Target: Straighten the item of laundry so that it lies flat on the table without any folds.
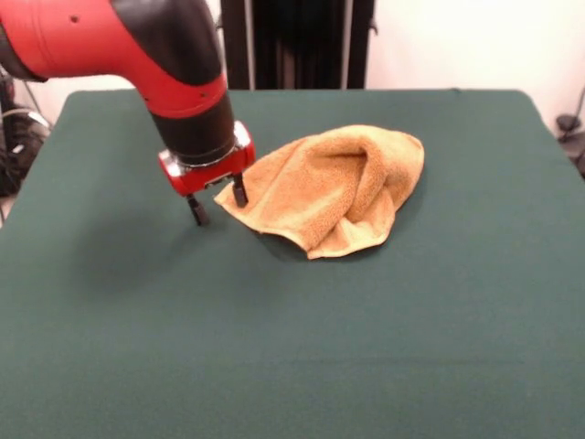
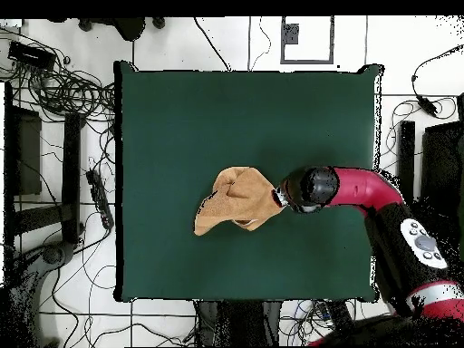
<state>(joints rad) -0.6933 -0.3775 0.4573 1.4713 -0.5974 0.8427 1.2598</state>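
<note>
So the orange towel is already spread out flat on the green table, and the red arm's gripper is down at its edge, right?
Not quite. The towel is not flat: the front view shows it bunched, with folds and a raised hump. The rest holds: it lies on the green table, and the gripper is down at its edge, fingers apart.

One towel [image 1: 334,187] on the table [image 1: 292,347], just the one, bunched and folded over itself. One table, covered in green. One red and black arm, one gripper [image 1: 218,204] with two dark fingers.
</note>
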